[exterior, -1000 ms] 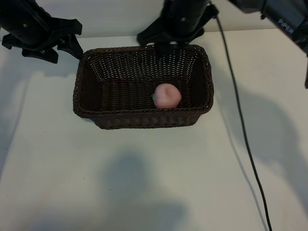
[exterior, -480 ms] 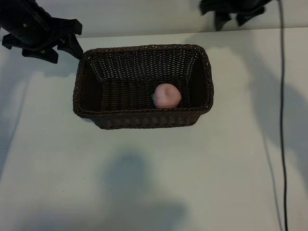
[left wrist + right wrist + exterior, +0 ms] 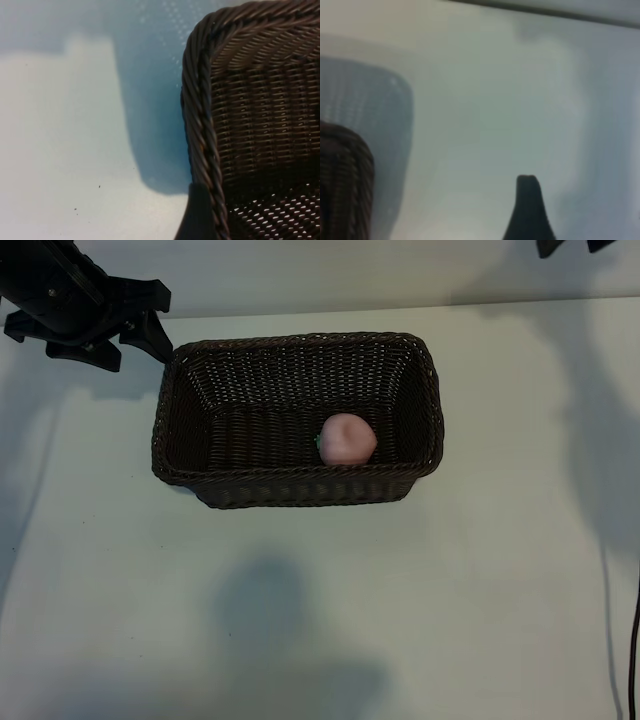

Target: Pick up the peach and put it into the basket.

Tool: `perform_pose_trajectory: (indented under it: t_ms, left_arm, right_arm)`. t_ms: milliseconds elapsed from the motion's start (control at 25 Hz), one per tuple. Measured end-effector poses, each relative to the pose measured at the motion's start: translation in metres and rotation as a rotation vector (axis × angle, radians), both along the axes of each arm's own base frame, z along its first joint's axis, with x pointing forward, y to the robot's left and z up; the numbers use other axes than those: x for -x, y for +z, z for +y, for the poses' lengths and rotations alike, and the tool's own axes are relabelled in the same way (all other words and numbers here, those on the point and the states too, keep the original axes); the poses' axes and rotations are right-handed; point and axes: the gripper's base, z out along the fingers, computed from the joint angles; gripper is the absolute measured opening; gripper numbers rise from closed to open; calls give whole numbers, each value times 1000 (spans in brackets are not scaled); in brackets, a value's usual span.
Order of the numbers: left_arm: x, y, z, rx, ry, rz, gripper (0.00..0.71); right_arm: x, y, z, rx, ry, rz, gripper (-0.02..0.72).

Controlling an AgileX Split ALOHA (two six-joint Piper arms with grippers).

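The pale pink peach (image 3: 347, 438) lies inside the dark brown wicker basket (image 3: 296, 483), near its front wall and right of centre. Nothing touches it. My left gripper (image 3: 135, 348) sits at the table's back left, just outside the basket's far left corner, open and empty. In the left wrist view one dark finger (image 3: 196, 216) stands beside the braided rim (image 3: 199, 125). My right gripper (image 3: 573, 248) is at the far right top edge, well clear of the basket, open and holding nothing. One finger (image 3: 528, 210) shows over bare table, with the basket's corner (image 3: 345, 185) at the side.
The basket stands on a plain white table (image 3: 320, 600). A black cable (image 3: 634, 650) hangs at the right edge near the front.
The right arm has pulled away from over the basket's far rim to the far right, almost leaving the view, and its cable swung right with it. Peach, basket and left arm stayed still.
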Motion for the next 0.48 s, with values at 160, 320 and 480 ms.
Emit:
perform_pose_trajectory:
  t_ms: [160,320,480]
  left_arm:
    - [0,0,0,0,0,0,592]
    - [0,0,0,0,0,0,592]
    - [0,0,0,0,0,0,592]
  right_arm:
    - [14,-12,0,-6,7,72,514]
    - [23,-4,2,-33,9,68,514]
    - [31,10,15,-69,50,40,514]
